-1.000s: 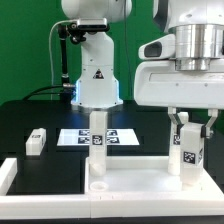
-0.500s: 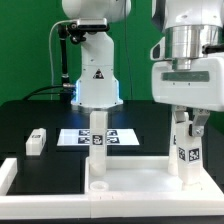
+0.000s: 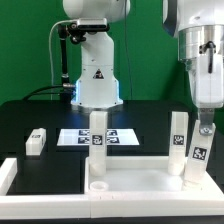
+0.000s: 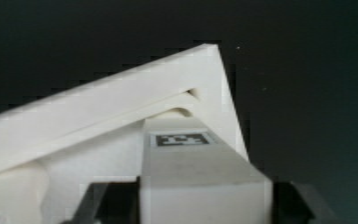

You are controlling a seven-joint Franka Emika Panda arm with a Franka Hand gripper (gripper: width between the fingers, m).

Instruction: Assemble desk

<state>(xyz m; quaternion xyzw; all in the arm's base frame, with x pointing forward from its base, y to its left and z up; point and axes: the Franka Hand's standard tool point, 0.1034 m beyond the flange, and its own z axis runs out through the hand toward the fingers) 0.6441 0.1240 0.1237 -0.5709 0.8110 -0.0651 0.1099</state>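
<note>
the tabletop (image 3: 140, 182) lies rim-up, and by my count the desk is past halfway. one leg (image 3: 97, 130) stands upright in the tabletop's corner at the exterior view's left, and a back leg (image 3: 177, 135) stands upright at its far corner on the exterior view's right. the third leg (image 3: 198, 160) is tilted in the near corner just in front of the back leg, and that is the one i have. whether it is fully seated i cannot tell. the loose leg (image 3: 35, 140) lies on the black table (image 3: 30, 115), well apart from the tabletop, not yet fitted.

my arm drops straight down over that near corner, wrist vertical. my claw (image 3: 203, 135) points down and pinches the third leg's upper end. the wrist view shows the leg filling the gap between my fingers (image 4: 101, 202), its tag facing the camera.
</note>
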